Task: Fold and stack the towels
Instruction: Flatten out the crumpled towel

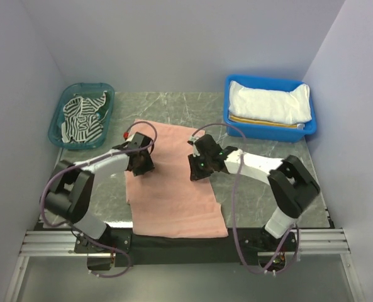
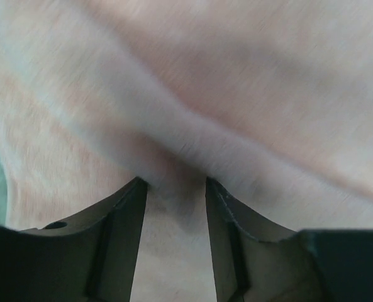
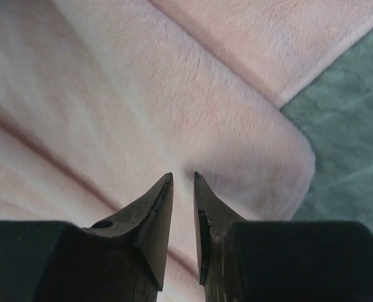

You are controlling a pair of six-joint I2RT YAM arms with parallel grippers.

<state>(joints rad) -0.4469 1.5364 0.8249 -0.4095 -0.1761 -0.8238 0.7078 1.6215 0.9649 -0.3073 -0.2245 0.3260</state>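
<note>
Two arms reach from the near edge toward the middle of the table [image 1: 173, 104], each bent at the elbow with its wrist turned down over the salmon pink towel [image 1: 173, 201]. The left arm comes in from the near left, and the left gripper [image 1: 140, 165] is low over the towel's left part; the right arm comes in from the near right, and the right gripper [image 1: 197, 170] is low over the towel's right edge. The two are well apart, with bare pink cloth between them.

In the left wrist view the jaws stand partly apart with their tips against a raised ridge of pink cloth; I cannot tell whether they pinch it. In the right wrist view the jaws are nearly together with a thin slit between them, just above a folded corner of the towel; whether any cloth is caught cannot be told.

The pink towel lies spread over the centre, reaching the near edge. The table is marbled grey-green. A teal basket [image 1: 57, 116] at the far left holds the dark-and-white striped towel [image 1: 82, 119], crumpled. A blue bin [image 1: 227, 100] at the far right holds the white towel [image 1: 268, 104], folded on top of the yellow-and-white striped towel [image 1: 261, 121]. Pale grey walls [image 1: 186, 38] close in the left, far and right sides; purple cables [image 1: 236, 207] loop along both arms; a metal rail [image 1: 48, 242] runs along the near edge.
</note>
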